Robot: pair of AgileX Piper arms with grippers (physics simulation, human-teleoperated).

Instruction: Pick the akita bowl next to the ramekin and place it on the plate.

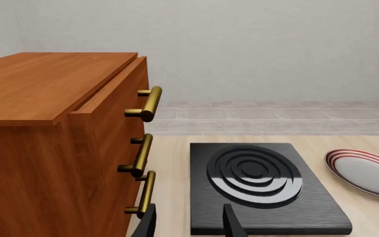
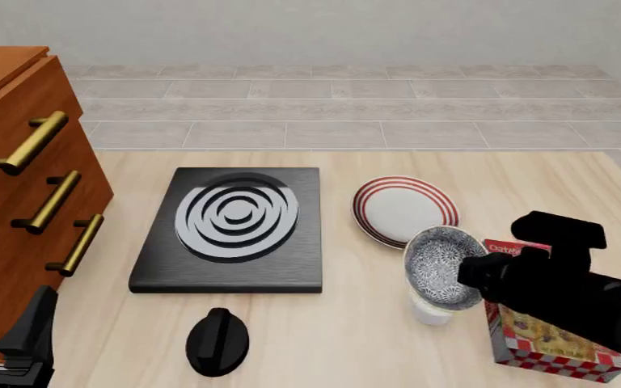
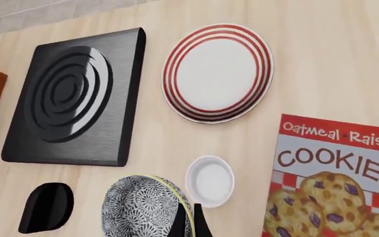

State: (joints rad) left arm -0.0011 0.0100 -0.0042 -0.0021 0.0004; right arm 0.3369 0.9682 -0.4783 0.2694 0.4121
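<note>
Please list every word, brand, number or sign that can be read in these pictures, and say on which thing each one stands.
"Oatmeal Raisin", white letters on the red band at the top of the cookie box.
"COOKIES", large brown letters just below on the same box; the last letter runs to the picture's edge.
In the front view the print on this box is too small and partly hidden to read.
No other thing shows any writing.

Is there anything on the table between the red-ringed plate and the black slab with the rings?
No. Between plate and slab lies bare tabletop, clearest in the right wrist view.

Grey-blue speckled akita bowl [image 2: 440, 266], plain white ramekin [image 3: 210, 180], red-ringed white plate [image 2: 403, 210].
</note>
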